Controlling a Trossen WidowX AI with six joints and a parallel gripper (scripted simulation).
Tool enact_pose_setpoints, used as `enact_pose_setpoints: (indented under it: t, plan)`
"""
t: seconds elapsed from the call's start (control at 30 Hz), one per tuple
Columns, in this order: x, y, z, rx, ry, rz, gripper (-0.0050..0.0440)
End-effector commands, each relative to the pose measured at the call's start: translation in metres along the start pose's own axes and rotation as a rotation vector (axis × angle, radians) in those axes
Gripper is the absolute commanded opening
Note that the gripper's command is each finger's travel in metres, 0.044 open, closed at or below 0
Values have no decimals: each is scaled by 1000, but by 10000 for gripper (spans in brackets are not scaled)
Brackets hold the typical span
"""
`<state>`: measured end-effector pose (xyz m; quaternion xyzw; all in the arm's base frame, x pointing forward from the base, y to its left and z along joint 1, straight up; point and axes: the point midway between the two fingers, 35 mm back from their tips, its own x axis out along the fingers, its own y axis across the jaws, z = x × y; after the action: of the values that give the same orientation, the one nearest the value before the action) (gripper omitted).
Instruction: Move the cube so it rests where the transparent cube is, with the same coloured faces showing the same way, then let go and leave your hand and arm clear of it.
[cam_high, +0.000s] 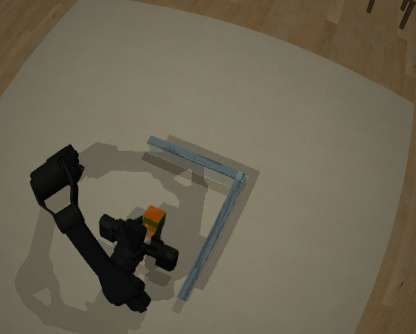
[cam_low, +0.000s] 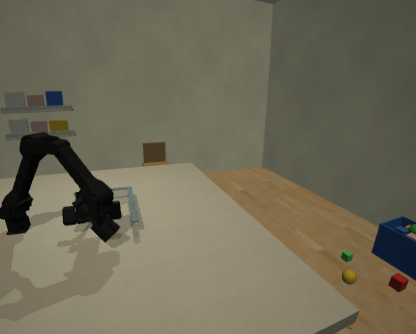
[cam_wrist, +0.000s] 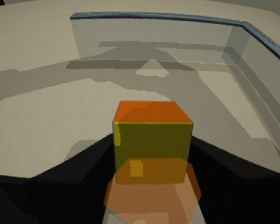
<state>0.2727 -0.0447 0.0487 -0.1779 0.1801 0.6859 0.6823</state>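
Just ahead of cube (cam_wrist: 151, 136): blue L-shaped rail (cam_wrist: 156, 16).

The top view looks steeply down on the pale beige bench (cam_high: 300, 125) from some height. The exterior view faces it from a far corner. The wrist view sits close, looking forward; all three share the pale blue L-shaped rail (cam_high: 220, 215) (cam_low: 134, 205) (cam_wrist: 163, 17).
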Motion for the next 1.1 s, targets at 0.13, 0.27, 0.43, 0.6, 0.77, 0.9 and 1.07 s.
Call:
enact_pose_setpoints:
  t: [0.13,0.27,0.43,0.6,0.77,0.9,1.07]
  plan:
    - [-3,-2,3,-15,11,-9,144]
    - [-3,-2,3,-15,11,-9,240]
    - [-3,-2,3,-15,11,-9,360]
    - [-3,-2,3,-15,11,-9,440]
    - [-3,-2,3,-15,11,-9,440]
    - [-3,-2,3,-15,11,-9,440]
    - [-3,-2,3,-15,11,-9,440]
